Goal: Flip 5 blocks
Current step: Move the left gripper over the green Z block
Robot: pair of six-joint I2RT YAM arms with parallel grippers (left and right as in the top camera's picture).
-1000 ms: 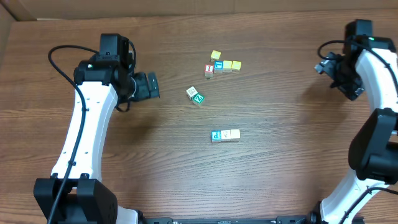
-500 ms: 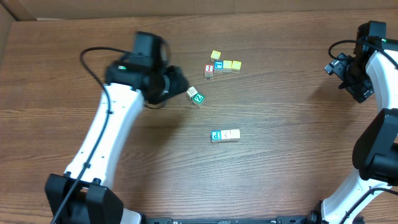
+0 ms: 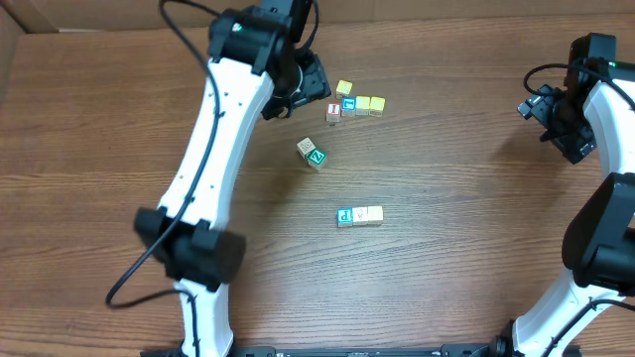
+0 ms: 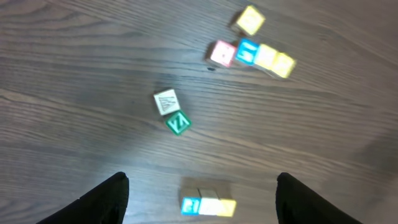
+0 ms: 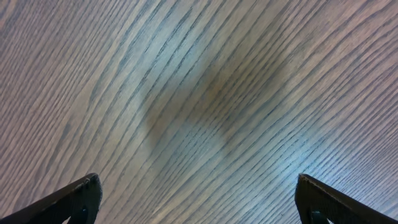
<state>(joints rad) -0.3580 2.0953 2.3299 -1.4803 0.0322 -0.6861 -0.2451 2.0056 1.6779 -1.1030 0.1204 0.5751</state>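
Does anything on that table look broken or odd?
Nothing broken or spilled. Only the green Z block and the whitish block beside it sit askew, unlike the straight row by the blue P block.

Robotics lab test station. Evidence: a wood-grain worktop [image 3: 446, 278] with small letter cubes [image 3: 344, 215]; a white-and-black left arm [image 3: 213, 149] and right arm [image 3: 605, 109] based at its near edge; exposed black cable [image 3: 134, 273]; brown cardboard [image 3: 30, 15] behind.
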